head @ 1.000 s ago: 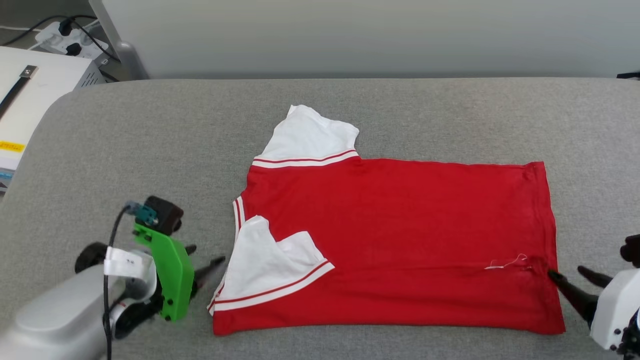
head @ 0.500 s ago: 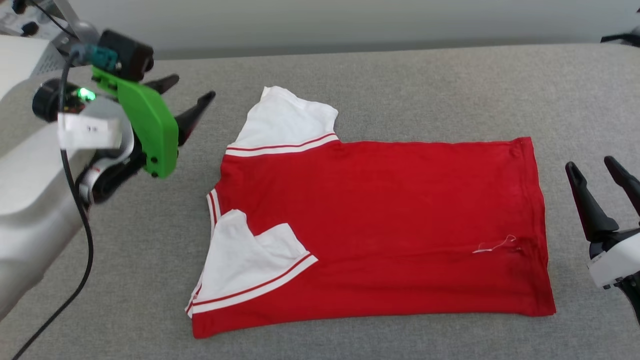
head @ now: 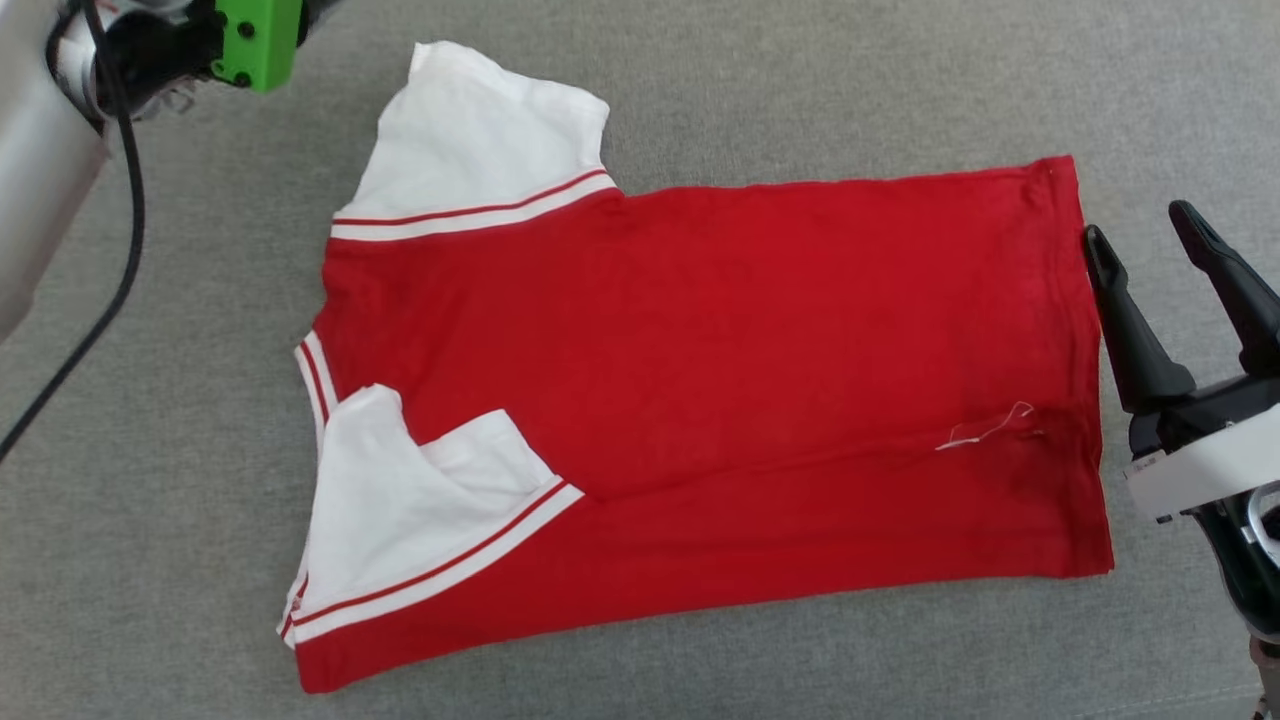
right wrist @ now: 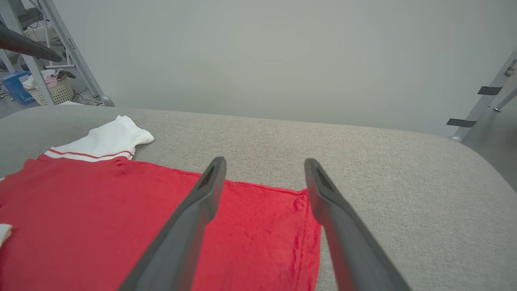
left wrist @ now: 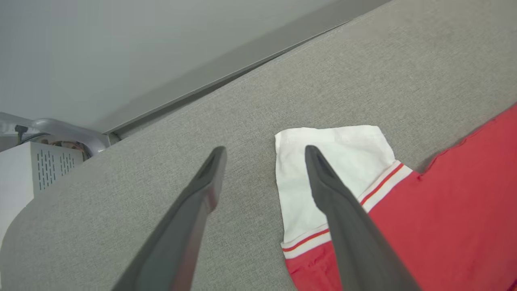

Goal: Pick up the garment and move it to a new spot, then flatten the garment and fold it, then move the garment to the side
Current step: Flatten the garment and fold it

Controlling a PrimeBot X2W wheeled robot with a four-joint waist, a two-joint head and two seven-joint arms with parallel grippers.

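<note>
The garment (head: 720, 400) lies flat on the grey padded table (head: 800, 80), red side up. Its near long edge and near white sleeve (head: 400, 510) are folded over onto the body, while the far white sleeve (head: 480, 130) sticks out. My right gripper (head: 1136, 222) stands open just right of the hem, nothing between its fingers. In the right wrist view the right gripper (right wrist: 262, 161) hovers over the hem's far corner (right wrist: 299, 202). My left arm's green wrist mount (head: 250, 35) is at the top left. In the left wrist view the left gripper (left wrist: 264, 151) is open above the far sleeve's (left wrist: 335, 149) outer edge.
A black cable (head: 110, 230) hangs from my left arm across the table's left side. A white vented box (left wrist: 24, 173) stands past the table's far left corner. Metal racks and a basket (right wrist: 56, 91) stand behind that. A grey wall lies beyond the far edge.
The head camera has tilted down and closer. My left gripper went from beside the near sleeve to the far sleeve. My right gripper rose from the hem's near corner and moved farther along the hem.
</note>
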